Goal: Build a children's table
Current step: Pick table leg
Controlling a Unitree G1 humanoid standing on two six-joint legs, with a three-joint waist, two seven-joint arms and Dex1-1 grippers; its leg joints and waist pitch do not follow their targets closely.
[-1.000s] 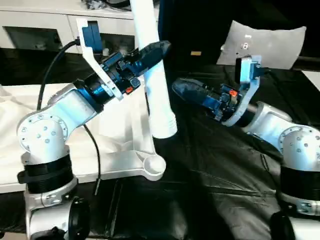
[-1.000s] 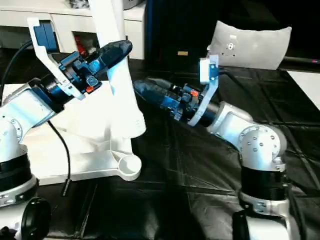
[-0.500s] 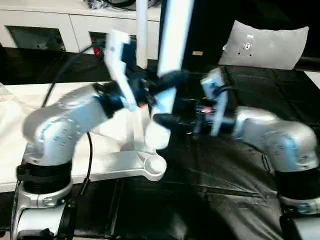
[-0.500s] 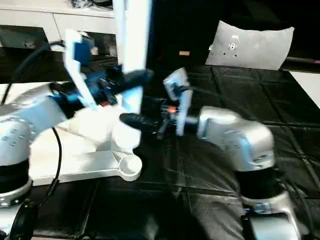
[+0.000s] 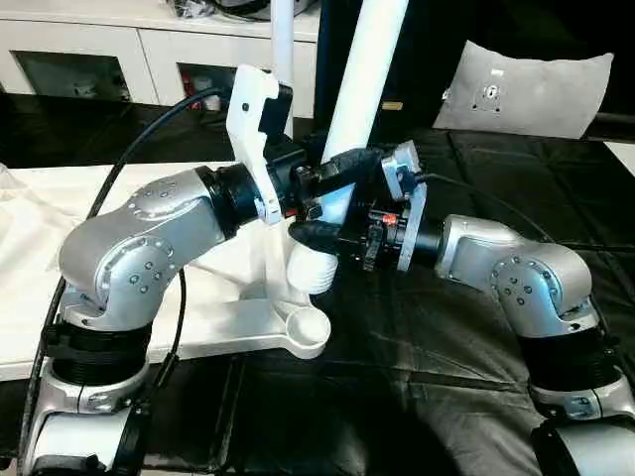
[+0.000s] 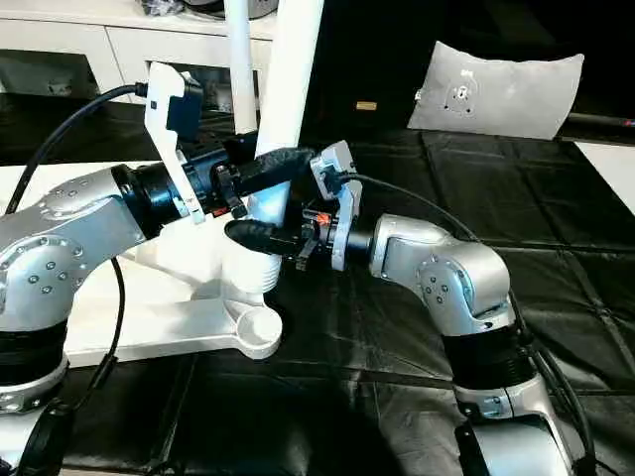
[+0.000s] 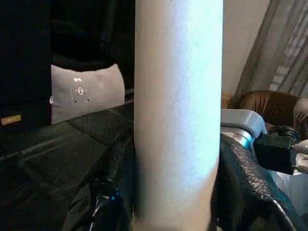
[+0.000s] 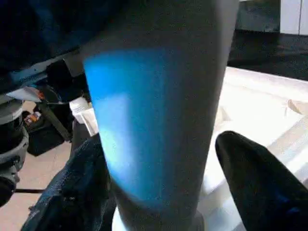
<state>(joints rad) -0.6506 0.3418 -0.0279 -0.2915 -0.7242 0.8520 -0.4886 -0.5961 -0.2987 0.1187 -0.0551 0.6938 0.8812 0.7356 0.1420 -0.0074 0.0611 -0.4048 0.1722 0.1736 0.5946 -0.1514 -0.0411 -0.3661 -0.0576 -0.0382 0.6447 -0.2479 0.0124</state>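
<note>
Both fingers sets clamp white leg (image 5: 359,94): left (image 5: 342,164) higher, right (image 5: 316,234) nr threaded end.

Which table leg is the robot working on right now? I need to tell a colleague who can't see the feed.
Start at the white tabletop lying underside up on the black workbench. Above its near corner, a thick white leg rises between the two silver arms, with the left gripper and right gripper closed around it. The thinner-looking leg stands farther back, ungripped.
</note>
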